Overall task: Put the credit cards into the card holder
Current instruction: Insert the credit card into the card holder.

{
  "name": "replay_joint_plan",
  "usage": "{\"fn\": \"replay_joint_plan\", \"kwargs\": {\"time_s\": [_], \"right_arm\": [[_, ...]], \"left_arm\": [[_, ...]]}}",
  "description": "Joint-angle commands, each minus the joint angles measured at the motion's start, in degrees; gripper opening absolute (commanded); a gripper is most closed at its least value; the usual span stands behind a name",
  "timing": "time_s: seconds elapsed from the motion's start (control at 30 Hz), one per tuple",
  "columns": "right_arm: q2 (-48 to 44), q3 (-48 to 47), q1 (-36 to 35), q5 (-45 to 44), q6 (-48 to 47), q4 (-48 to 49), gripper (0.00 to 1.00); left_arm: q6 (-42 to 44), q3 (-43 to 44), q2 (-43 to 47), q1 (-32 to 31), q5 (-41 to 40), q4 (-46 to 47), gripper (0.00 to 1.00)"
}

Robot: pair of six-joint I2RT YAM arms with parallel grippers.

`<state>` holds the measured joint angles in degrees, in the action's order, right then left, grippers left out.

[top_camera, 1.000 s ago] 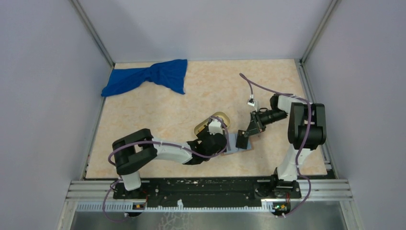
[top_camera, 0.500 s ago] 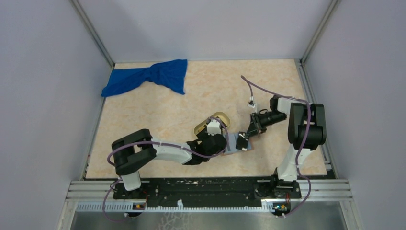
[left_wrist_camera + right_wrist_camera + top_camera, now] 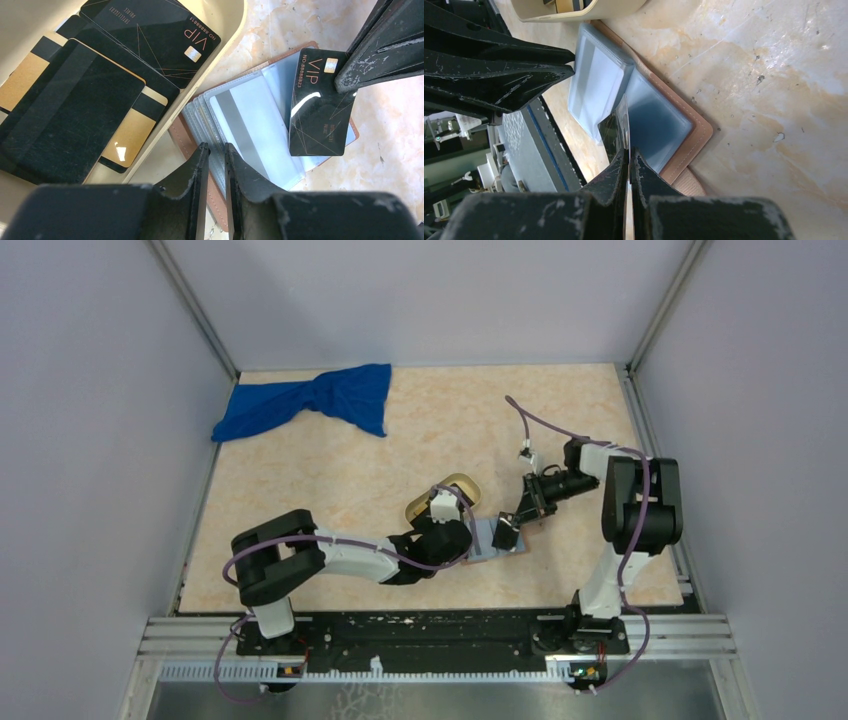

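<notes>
Right gripper (image 3: 629, 150) pinches black card (image 3: 317, 110) — over card holder (image 3: 659, 125).

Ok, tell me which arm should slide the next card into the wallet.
Right. The right end effector pinches a glossy black rectangular VIP card over the clear sleeves of the open reddish-brown leather-like card holder. The left end effector carries no card; it sits at the holder's edge, seemingly steadying it.

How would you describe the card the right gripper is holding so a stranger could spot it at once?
Near the table's front middle, beside the oval tan tray, lies an open brown card holder with clear sleeves. It's the black card pinched in the right gripper, over those sleeves. The other black cards lie in the tray.
</notes>
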<state>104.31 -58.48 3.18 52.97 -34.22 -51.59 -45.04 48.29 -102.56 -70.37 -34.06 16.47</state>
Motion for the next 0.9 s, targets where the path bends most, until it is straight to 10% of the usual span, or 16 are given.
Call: {"fn": "replay_joint_plan", "kwargs": {"time_s": [0.0,0.87], "right_arm": [[-2.5,0.6,0.3,-1.3,0.5,3.6,0.0],[-3.7,0.8,0.3,-1.0,1.6,5.2,0.0]], "left_arm": [[-0.3,-1.8,-0.3,0.0,0.7,-5.5,0.23],[0.2,-1.9,0.1,-0.1,0.7,-5.4,0.23]]}}
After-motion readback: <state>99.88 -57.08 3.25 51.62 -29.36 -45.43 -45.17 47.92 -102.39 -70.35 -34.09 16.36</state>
